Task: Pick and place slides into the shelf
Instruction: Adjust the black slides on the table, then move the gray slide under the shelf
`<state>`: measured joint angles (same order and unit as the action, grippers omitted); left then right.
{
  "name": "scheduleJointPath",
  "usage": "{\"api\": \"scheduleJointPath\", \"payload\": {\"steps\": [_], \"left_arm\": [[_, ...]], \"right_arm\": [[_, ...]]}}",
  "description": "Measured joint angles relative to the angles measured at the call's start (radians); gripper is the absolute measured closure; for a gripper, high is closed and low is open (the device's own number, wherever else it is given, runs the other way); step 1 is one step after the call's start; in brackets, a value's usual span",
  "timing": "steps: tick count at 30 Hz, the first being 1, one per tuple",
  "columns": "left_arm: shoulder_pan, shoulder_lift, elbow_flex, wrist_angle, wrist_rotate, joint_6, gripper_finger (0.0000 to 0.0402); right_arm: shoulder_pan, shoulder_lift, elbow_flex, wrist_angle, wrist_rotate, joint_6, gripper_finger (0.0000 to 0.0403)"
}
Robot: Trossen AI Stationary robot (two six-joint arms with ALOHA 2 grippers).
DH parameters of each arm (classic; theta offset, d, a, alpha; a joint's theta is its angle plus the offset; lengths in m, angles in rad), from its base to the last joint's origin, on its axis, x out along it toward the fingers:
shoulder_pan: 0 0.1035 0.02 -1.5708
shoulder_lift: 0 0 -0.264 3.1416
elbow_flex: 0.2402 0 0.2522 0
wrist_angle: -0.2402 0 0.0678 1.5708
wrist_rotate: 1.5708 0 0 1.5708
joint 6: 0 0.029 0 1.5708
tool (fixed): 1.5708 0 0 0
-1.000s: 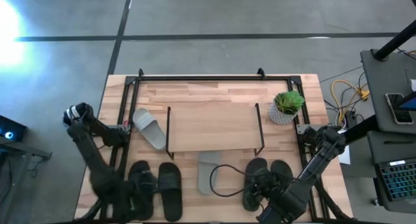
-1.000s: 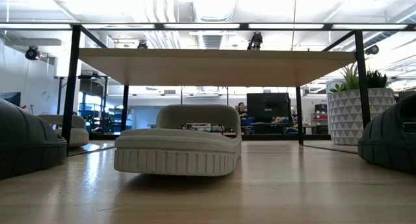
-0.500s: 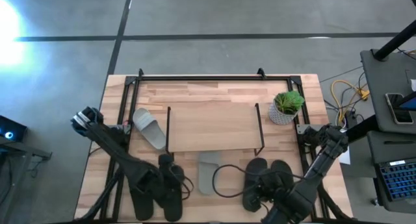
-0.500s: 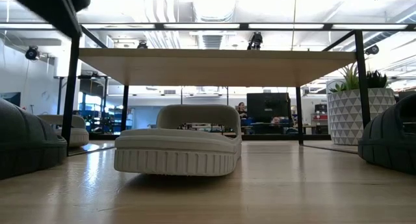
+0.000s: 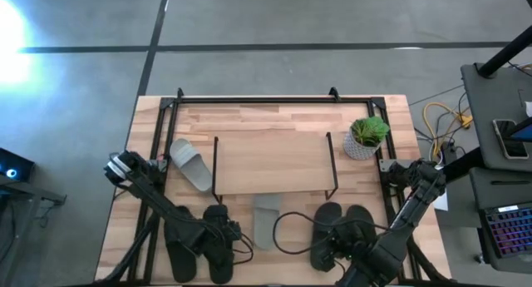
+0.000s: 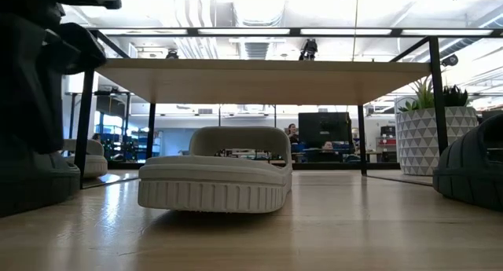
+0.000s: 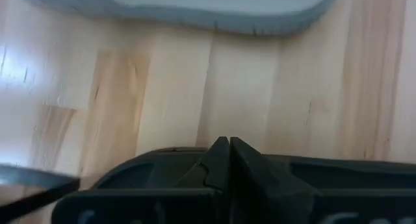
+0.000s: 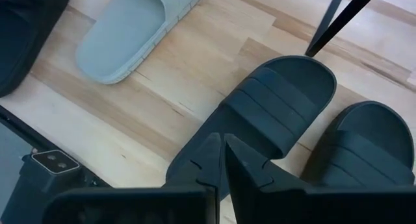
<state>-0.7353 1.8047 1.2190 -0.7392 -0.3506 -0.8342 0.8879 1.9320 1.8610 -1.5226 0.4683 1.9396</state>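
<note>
Right below the right tool (image 8: 221,160), pressed together and empty: black strap slide (image 8: 260,123), long axis toward small wood-topped shelf (image 5: 270,162); nearer arm.

The table (image 5: 391,121) of light wood stands on a grey concrete floor (image 5: 291,21) with dark lines. On it a small potted plant (image 5: 366,137) in a white patterned pot. Beside, a desk with a laptop (image 5: 509,233) and yellow cables (image 5: 438,119). Behind, bright ceiling lights (image 6: 259,4) and a dark monitor (image 6: 324,130).

Wooden table (image 5: 274,116), shelf (image 5: 270,162), slides (image 5: 218,237), potted plant (image 5: 364,137)
</note>
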Motion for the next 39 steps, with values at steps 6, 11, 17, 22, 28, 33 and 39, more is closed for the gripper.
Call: {"api": "scheduleJointPath", "payload": {"steps": [6, 11, 17, 22, 28, 33, 39], "left_arm": [[-0.024, -0.010, 0.000, -0.121, 0.061, -0.068, 0.0400], [-0.059, -0.031, 0.013, -0.141, 0.074, -0.105, 0.0400], [-0.069, -0.166, 0.068, -0.136, -0.049, -0.149, 0.0400], [-0.084, -0.309, 0.071, -0.322, -0.221, -0.291, 0.0399], [-0.087, -0.432, 0.077, -0.663, -0.043, -0.437, 0.0342], [-0.081, -0.466, 0.077, -0.829, -0.029, -0.475, 0.0259], [-0.004, -0.428, -0.020, -0.832, -0.051, -0.527, 0.0210]], "right_arm": [[0.000, 0.000, -0.001, -0.012, 0.000, -0.002, 0.0392], [0.000, 0.000, -0.001, -0.015, 0.000, -0.003, 0.0392], [0.000, -0.001, -0.003, -0.014, 0.000, -0.019, 0.0392], [0.000, -0.001, -0.003, -0.014, 0.004, -0.042, 0.0385], [0.001, -0.001, -0.003, -0.022, 0.004, -0.056, 0.0342], [0.002, -0.002, -0.008, -0.049, 0.004, -0.057, 0.0285], [-0.005, -0.008, -0.041, -0.049, -0.032, -0.060, 0.0228]]}}
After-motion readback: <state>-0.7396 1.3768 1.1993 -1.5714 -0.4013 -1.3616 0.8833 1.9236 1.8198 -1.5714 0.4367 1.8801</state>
